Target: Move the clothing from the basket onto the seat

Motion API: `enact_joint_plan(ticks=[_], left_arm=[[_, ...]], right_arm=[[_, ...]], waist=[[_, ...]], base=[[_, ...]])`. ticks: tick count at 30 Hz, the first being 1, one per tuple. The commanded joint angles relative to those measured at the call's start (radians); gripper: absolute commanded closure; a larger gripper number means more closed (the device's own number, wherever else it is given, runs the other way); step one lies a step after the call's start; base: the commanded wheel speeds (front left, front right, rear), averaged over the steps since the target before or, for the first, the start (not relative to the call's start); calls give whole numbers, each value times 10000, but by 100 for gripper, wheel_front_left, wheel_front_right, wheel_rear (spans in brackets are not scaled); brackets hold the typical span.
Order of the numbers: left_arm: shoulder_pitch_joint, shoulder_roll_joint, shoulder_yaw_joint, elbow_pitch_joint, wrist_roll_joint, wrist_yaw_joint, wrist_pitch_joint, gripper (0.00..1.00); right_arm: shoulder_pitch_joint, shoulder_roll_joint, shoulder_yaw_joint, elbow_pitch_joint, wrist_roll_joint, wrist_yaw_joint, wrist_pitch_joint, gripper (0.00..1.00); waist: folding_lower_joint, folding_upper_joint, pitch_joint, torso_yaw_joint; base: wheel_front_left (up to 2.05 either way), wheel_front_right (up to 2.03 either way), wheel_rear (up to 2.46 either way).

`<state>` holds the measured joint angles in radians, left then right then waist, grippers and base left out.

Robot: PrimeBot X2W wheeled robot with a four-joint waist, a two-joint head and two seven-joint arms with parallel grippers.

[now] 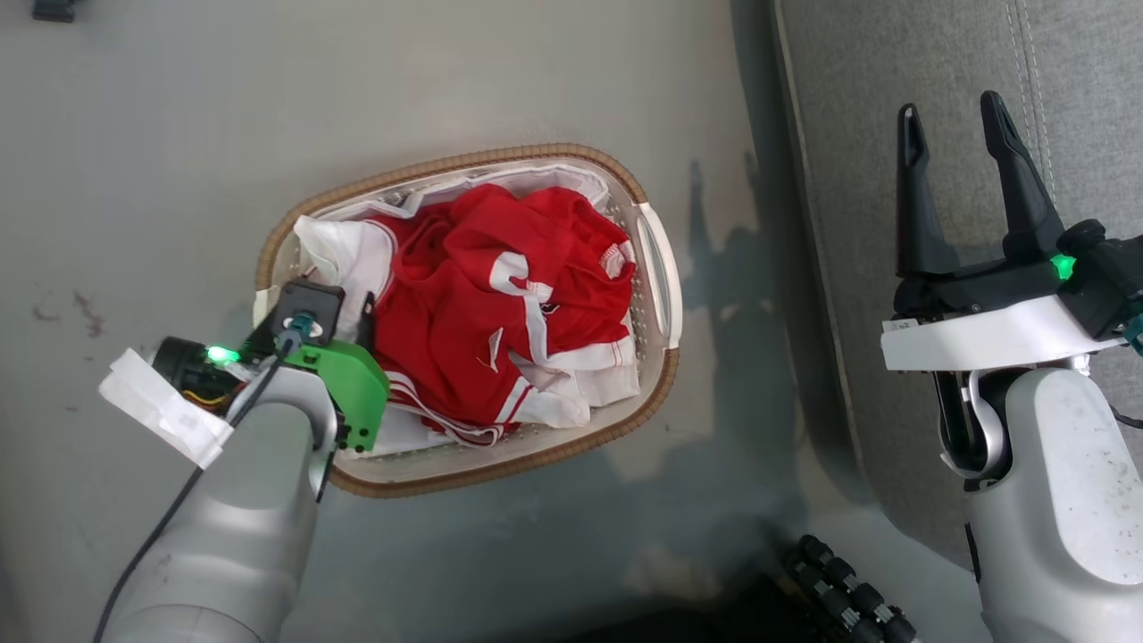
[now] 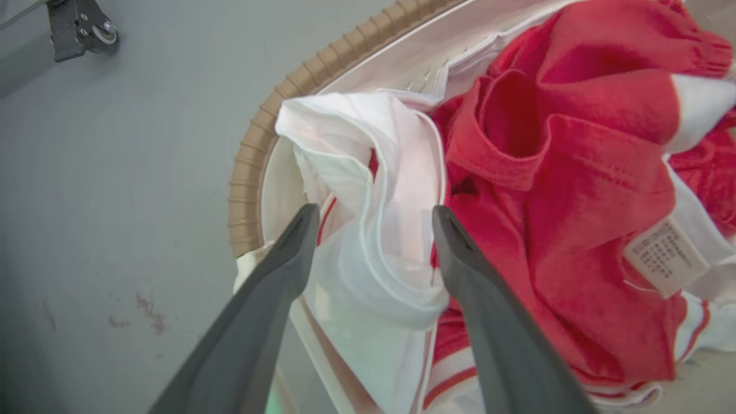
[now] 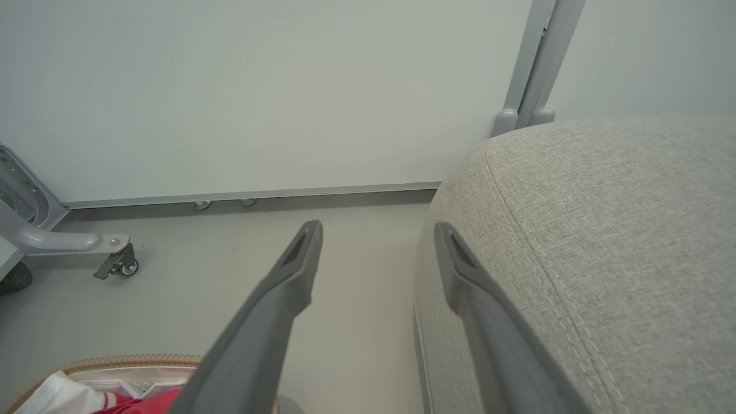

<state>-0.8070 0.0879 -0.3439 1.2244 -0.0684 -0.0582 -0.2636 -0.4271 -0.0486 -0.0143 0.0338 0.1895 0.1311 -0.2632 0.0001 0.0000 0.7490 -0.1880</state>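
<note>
The basket (image 1: 464,161) sits on the grey floor, and its brown rim (image 2: 247,172) curves past my left fingers. Red clothing (image 1: 500,304) with white stripes and panels fills it in a crumpled heap. My left wrist (image 1: 330,357) hangs over the basket's left end, hiding the fingers in the head view. In the left wrist view my left gripper (image 2: 374,215) is open, with its fingers on either side of a white fold with red trim, beside the red clothing (image 2: 575,172). My right gripper (image 1: 960,125) is open and empty above the grey seat (image 1: 893,357), at the seat's (image 3: 604,230) left edge.
A grey frame leg with a caster (image 3: 118,264) stands on the floor by the pale wall (image 3: 259,86). Black rollers of my base (image 1: 848,598) show at the bottom. A strip of bare floor (image 1: 732,268) separates basket and seat.
</note>
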Motion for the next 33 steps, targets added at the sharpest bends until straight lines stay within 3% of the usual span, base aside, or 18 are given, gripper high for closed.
enact_joint_plan(ticks=[1,5,6,8,9,25,33], left_arm=[[-241,155,40,77,-64,145,52,0],[-472,221,26,306,-115,363,275,0],[-518,218,31,346,-144,407,386,7],[-550,207,-3,421,-169,387,586,75],[-542,179,-29,449,-177,325,652,98],[258,-252,-590,114,-327,-240,42,100],[947,-241,-866,-1591,-354,-454,-17,100]], right_arm=[[-146,-31,41,-39,71,-6,-25,0],[-187,-31,141,-26,180,-6,-25,0],[-192,-31,168,-15,212,-6,-25,0],[-202,-33,221,7,236,-6,-25,0],[-200,-33,247,16,246,-6,-25,0],[326,-33,101,408,-64,-7,-25,0],[1028,-38,-158,658,-572,-7,-25,0]], waist=[[-1,0,333,-272],[-1,0,465,-359],[-1,0,480,-374],[-1,0,486,-395],[-1,0,479,-400],[-1,0,-955,172],[-1,0,-2476,879]], base=[[0,0,0],[0,0,0],[0,0,0],[0,0,0],[0,0,0],[0,0,0],[0,0,0]])
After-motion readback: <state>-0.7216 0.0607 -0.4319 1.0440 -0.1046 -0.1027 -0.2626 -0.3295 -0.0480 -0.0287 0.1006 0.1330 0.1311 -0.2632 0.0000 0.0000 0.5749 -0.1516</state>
